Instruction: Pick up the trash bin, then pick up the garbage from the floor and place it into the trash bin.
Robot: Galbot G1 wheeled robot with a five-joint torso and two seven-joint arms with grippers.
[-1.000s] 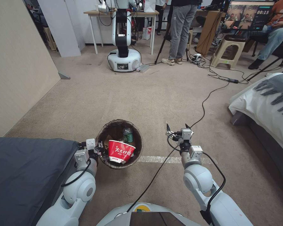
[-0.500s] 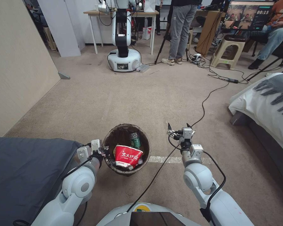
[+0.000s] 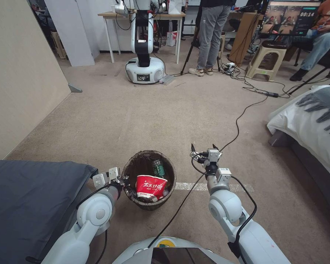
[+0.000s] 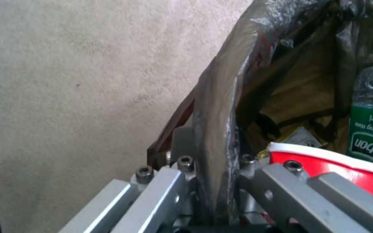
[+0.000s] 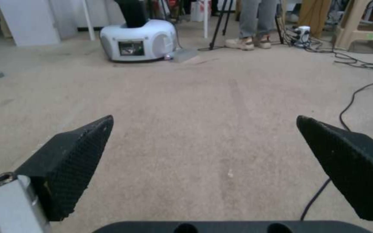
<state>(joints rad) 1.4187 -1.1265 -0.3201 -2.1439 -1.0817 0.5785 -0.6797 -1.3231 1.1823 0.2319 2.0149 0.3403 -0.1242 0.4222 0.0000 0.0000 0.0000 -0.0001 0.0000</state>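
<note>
Bin held at the rim, litter already inside

The left gripper [image 3: 125,180] is clamped on the near-left rim of the trash bin [image 3: 130,171], which seems lifted just off the carpet [image 3: 165,113], though that is hard to judge. A red cup [image 3: 150,186] and green-labelled bottle [image 3: 158,168] lie inside. The right gripper [image 3: 202,149] hangs spread wide and empty beside it. Keep the bin level and the pinch firm so the thin rim does not slip.
</note>
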